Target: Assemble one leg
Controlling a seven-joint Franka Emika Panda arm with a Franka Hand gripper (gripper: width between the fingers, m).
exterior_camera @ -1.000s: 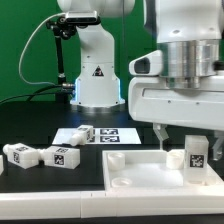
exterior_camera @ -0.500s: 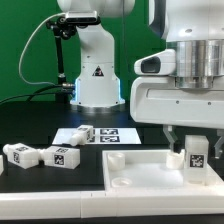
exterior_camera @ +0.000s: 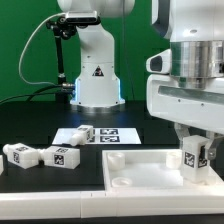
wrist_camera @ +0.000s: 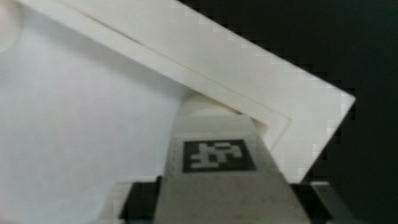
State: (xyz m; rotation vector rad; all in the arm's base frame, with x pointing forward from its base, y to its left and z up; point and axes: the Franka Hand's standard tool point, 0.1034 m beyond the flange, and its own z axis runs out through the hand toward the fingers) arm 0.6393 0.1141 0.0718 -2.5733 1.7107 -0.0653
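- One leg (exterior_camera: 194,158) is being clenched between the two fingers (exterior_camera: 183,137) of the gripper (exterior_camera: 196,150), at the exterior view's right.
- The leg is being held upright, with a black-and-white square tag facing the exterior camera.
- The leg is being kept over the near corner of the square panel (exterior_camera: 140,168) at the exterior view's right, inside the raised rim; whether its lower end is touching the panel cannot be told.
- In the wrist view the leg (wrist_camera: 219,150) is being shown from above with a tag on its side face, flanked by the two fingers (wrist_camera: 146,200), with its far end pointing at the inner corner of the panel's rim (wrist_camera: 267,105).
- The square panel (wrist_camera: 89,110) is being supported flat by the black table (exterior_camera: 60,185), near the front edge.
- Three loose legs are being left on the table at the exterior view's left, well apart from the gripper: one (exterior_camera: 19,154) nearest the left edge, a second (exterior_camera: 61,157) just beside it, and a third (exterior_camera: 80,133) farther back, lying on the marker board (exterior_camera: 112,134).
- The marker board is being seen flat on the table, just in front of the arm's white base (exterior_camera: 97,75).
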